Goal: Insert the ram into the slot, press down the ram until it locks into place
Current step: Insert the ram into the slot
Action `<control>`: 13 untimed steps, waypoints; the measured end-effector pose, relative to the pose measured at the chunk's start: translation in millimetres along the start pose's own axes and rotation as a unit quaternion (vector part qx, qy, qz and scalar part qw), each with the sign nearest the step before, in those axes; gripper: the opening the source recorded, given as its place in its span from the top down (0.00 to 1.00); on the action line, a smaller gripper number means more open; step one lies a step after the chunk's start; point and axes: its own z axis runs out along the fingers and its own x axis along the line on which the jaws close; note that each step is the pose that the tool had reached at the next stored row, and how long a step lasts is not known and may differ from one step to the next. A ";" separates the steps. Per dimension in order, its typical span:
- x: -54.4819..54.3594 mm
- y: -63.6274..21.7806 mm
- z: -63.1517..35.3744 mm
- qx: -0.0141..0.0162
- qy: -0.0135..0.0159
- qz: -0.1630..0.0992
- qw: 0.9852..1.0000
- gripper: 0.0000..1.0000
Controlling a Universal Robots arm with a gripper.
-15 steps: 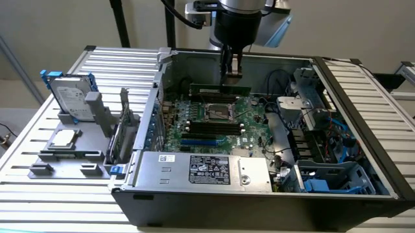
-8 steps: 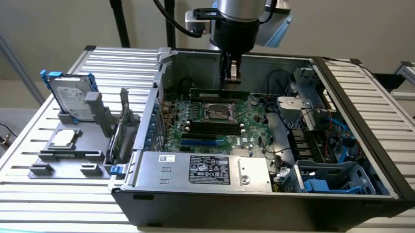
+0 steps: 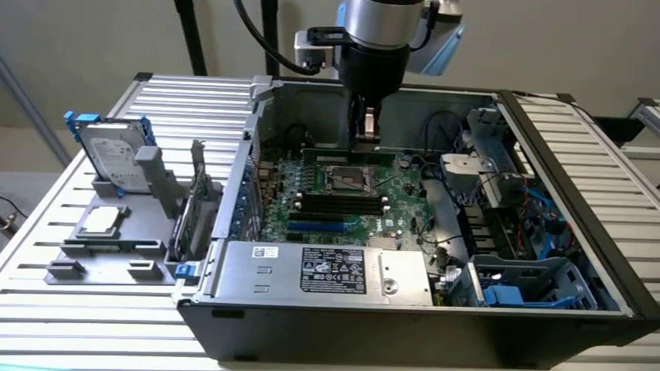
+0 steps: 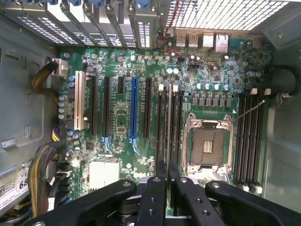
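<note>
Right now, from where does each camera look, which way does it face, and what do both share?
Exterior view: off the arm, raised, looking down into the open case; arm and gripper show.
Wrist view: on the wrist, looking down at the motherboard; fingers show.
Shared: gripper, ram, motherboard, CPU socket.

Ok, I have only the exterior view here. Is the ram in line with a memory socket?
Observer: In the wrist view the ram shows edge-on. It runs parallel to the black memory sockets beside the CPU socket, with sockets showing on both sides of it.
Operator: And how does the pincer hold it?
Observer: The pincer is closed on the ram, with one finger against each flat face.
</note>
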 end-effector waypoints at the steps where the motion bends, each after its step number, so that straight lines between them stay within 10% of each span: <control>1: 0.0 0.0 1.8 0.000 0.000 0.001 1.000 0.86; 13: 0.4 -0.6 23.6 0.000 0.000 0.012 1.000 0.86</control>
